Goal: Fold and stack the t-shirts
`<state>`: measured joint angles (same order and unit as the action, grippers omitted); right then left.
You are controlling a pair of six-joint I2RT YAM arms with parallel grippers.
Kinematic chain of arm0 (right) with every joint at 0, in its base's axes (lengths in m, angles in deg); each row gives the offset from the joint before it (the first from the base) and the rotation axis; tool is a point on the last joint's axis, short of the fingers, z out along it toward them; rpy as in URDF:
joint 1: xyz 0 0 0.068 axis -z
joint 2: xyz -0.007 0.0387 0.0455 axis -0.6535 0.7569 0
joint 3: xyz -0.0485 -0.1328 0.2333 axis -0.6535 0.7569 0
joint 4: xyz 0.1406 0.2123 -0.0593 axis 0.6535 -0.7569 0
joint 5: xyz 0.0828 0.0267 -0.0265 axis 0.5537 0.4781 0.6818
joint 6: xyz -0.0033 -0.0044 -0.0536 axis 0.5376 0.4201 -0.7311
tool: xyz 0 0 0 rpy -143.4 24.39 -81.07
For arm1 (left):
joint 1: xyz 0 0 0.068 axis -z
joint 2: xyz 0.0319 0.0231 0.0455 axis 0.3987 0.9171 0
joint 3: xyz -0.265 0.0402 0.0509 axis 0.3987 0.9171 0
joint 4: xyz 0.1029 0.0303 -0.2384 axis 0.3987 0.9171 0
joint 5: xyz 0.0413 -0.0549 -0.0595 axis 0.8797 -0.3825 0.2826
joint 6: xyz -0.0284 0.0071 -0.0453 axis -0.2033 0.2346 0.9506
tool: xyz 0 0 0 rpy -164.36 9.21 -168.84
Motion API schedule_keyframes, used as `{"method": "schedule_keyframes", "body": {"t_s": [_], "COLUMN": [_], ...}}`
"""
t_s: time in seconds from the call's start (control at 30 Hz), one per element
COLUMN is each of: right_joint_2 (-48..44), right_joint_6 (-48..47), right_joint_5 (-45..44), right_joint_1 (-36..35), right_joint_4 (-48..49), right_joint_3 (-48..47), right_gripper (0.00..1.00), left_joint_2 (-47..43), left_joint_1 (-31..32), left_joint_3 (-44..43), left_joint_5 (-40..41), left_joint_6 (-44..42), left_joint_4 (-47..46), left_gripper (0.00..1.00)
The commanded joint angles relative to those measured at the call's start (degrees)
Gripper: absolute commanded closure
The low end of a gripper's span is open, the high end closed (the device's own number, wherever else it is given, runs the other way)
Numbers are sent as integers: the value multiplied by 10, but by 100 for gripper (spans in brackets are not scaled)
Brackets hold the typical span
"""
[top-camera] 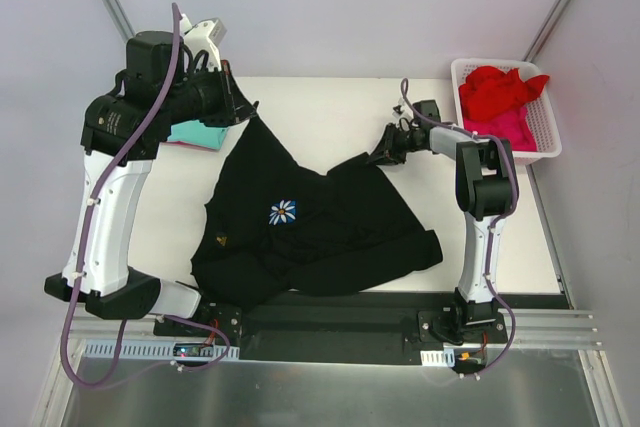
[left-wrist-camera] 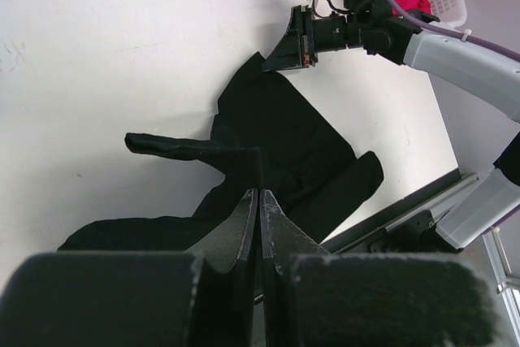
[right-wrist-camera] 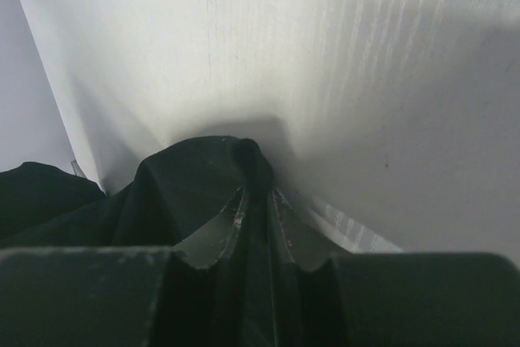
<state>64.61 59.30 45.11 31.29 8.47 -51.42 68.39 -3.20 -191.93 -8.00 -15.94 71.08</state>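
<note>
top external view: the black t-shirt [top-camera: 320,232] sprawls across the middle of the white table [top-camera: 330,107], flower print up, hem bunched toward the bottom of the frame. the left gripper [top-camera: 243,107], upper left, has its jaws pressed together on one top corner. the right gripper [top-camera: 382,154], right of centre, pinches a fold at the opposite corner, cloth filling the narrow gap between its jaws. that right pinch looks shallow to me, so a stretching pull could slide the cloth out or drag the crumpled hem askew. a teal shirt [top-camera: 195,134] lies under the left arm. a red shirt [top-camera: 500,87] and a pink shirt [top-camera: 505,129] fill the basket [top-camera: 548,142] at upper right. the walls are plain and pale.
</note>
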Motion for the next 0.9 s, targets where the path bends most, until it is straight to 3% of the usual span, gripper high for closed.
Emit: {"method": "schedule_keyframes", "body": {"t_s": [0.0,0.13,0.43,0.67,0.73,0.8,0.87], "right_joint_2": [-18,-32,-90,-132,-129,-112,-108], "right_joint_6": [-39,-56,-75,-124,-113,-89,-53], "right_joint_5": [-13,-23,-36,-69,-70,-65,-52], "right_joint_1": [7,12,14,23,40,67,89], "right_joint_4": [-46,-92,-170,-236,-248,-262,-258], "right_joint_3": [-43,-77,-154,-296,-374,-469,-512], "right_gripper": [87,99,99,99,99,99,99], "left_joint_2": [-17,-15,-23,7,42,71,116], "left_joint_1": [5,6,8,3,-40,-94,-153], "left_joint_3": [-2,4,34,21,-8,-48,-83], "left_joint_5": [9,5,14,60,54,0,17], "left_joint_6": [-4,-2,-10,-48,-55,-47,-53], "left_joint_4": [-9,-9,-24,-46,-49,-55,-59], "left_gripper": [100,100,100,100,100,100,100]}}
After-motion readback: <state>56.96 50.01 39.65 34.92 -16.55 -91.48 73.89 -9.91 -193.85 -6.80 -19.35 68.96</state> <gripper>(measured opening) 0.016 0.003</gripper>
